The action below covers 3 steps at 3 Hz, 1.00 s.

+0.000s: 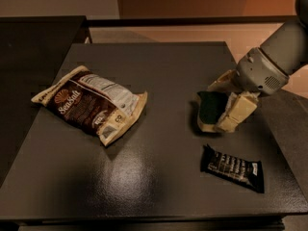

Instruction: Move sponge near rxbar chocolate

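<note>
Where the arm comes in: from the upper right, the grey arm (276, 57) slants down and to the left over the right side of the table (163, 61).
Gripper: the gripper (220, 109) sits low over the table's right half, above the chocolate bar in the view and well to the right of the snack bag.
Grip: opening around the sponge, with one cream-coloured finger (237, 110) on its right side and the other along its top edge.
Sponge: the sponge (208, 107) is tilted, its dark green face turned to the left and toward the camera, with pale yellow foam showing along the bottom edge.
Sponge and table: a shadow lies beneath it; I cannot tell whether its lower edge touches the surface.
Chocolate bar: the chocolate bar (232, 168) lies flat near the front right corner of the table, a black wrapper with white lettering, near the sponge but apart from it.
Snack bag: the snack bag (91, 105), brown and cream, lies flat on the left half, well apart from the sponge and the bar.
Table: dark and slightly glossy, with a soft glare at front centre.
</note>
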### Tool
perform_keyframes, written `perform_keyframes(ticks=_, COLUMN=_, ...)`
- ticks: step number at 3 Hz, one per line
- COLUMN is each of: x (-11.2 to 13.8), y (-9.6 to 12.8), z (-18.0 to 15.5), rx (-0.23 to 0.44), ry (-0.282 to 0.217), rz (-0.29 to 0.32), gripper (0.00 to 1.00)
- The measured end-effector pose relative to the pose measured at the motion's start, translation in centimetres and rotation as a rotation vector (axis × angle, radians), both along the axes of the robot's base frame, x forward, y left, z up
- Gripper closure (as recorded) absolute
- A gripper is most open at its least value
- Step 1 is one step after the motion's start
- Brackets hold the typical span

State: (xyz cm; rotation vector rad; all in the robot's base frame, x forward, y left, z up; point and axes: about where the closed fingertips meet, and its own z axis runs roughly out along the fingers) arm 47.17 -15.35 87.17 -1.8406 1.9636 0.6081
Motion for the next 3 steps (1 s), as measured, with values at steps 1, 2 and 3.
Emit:
perform_keyframes(ticks=1, x=-1.57, y=-0.03, z=-1.48, rx=-0.026, ry=0.013, rz=-0.001, gripper=0.59)
perform_keyframes(ticks=2, x=-2.14, y=-0.34, z=-2.24, rx=-0.039, ry=0.015, rz=-0.012, gripper=0.36)
perform_keyframes(ticks=3, x=-2.09, y=-0.19, z=-2.21, rx=-0.039, ry=0.012, rz=-0.011, gripper=0.12)
